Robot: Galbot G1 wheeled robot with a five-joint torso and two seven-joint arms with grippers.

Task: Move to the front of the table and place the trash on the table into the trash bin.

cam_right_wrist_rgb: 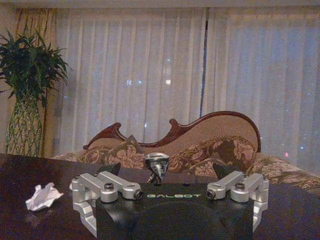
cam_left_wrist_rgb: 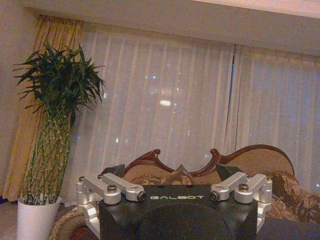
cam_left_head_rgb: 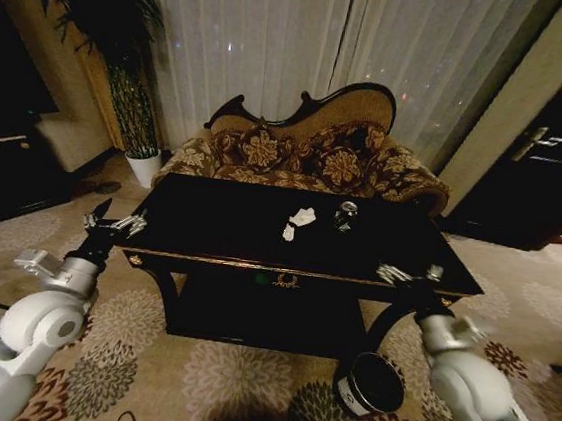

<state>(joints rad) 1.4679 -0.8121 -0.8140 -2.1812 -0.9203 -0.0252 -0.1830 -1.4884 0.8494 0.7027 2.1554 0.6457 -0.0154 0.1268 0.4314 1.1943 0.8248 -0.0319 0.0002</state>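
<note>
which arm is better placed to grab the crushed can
Right, probably. The small shiny crushed can sits right of the glossy black table's centre, nearer the right gripper; the left gripper hovers off the near left corner.

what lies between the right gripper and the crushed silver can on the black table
Bare glossy tabletop. In the head view, nothing sits between the right gripper and the crushed silver can on the black table.

Dim, warm room. Soft light through the curtains (cam_left_wrist_rgb: pixel 165 100), speckled with bright dots. Table (cam_left_head_rgb: pixel 219 226) near-black, faint sheen. Head view bends at edges; corners fall dark.
</note>
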